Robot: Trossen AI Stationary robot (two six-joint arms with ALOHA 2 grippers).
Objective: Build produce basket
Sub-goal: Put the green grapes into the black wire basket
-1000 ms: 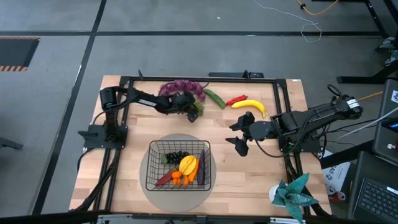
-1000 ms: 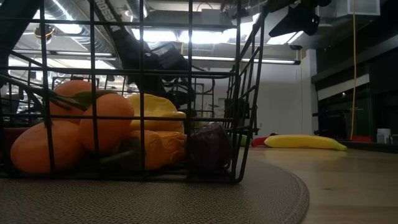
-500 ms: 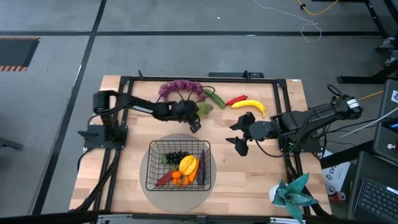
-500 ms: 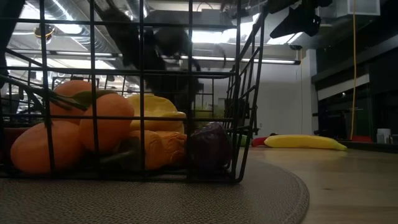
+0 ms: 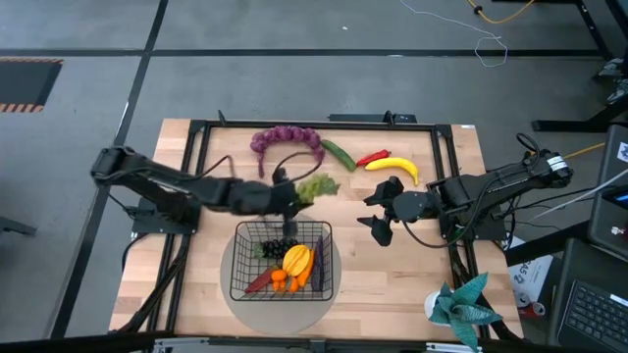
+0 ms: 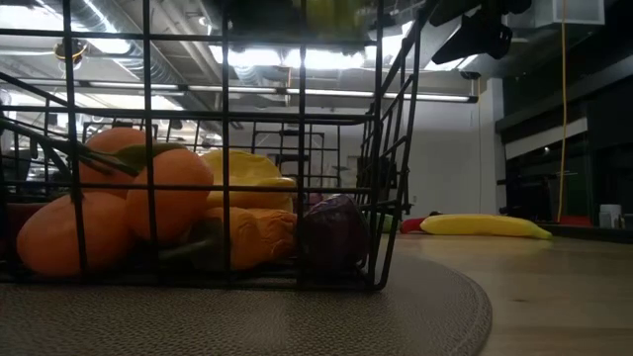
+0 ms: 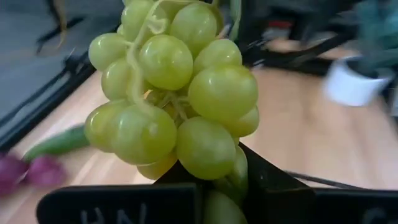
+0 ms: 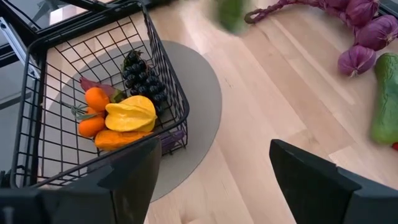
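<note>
A bunch of green toy grapes (image 5: 316, 186) is pinched in the left claw (image 5: 291, 195) above the rectangular black wire-mesh basket's (image 5: 241, 277) far rim. The right claw (image 5: 381, 208) is held spread over the wooden worktop (image 5: 392, 275), near the yellow toy banana (image 5: 394, 167).

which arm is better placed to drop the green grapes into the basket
The left. Its pincer is shut on the green grapes, hanging just beyond the basket rim. The right pincer is open, holds nothing and sits off to the basket's side.
</note>
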